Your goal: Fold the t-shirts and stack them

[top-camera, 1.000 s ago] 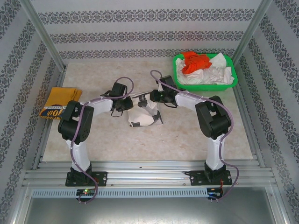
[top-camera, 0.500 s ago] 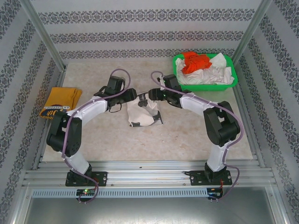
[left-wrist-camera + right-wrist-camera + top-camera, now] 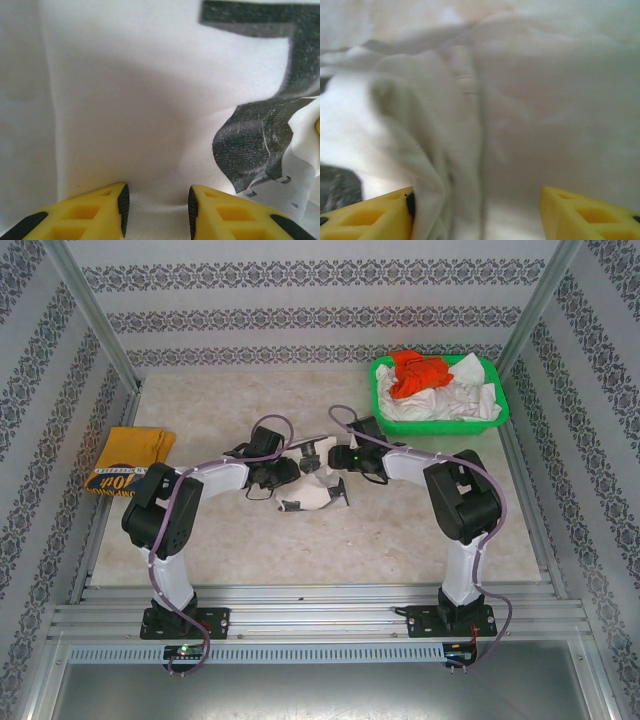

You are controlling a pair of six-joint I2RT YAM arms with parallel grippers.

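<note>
Inspection of the work surface found one cream shirt [image 3: 314, 492] lying crumpled at the middle of the table [image 3: 400, 530], between the two arms. Its black print [image 3: 250, 150] showed on the upper face, partly creased over itself.

The left gripper [image 3: 156, 201] was down on that shirt from the left side. Its yellow fingers [image 3: 100, 212] stood a modest gap apart, with smooth cream cloth showing in the gap. Whether the pads pressed any cloth could not be told.

The right gripper [image 3: 475, 202] was at the shirt's far right part. Its fingers stood wide apart, with a raised fold of cream cloth running between them and lying against the left finger's pad.

A mustard shirt [image 3: 125, 460] with dark lettering lay folded at the table's left edge, well apart from the cream one.

A green basket [image 3: 430, 426] stood at the far right corner. It held an orange-red shirt [image 3: 415, 375] on top of loose white shirts [image 3: 455, 400], all unfolded.
</note>
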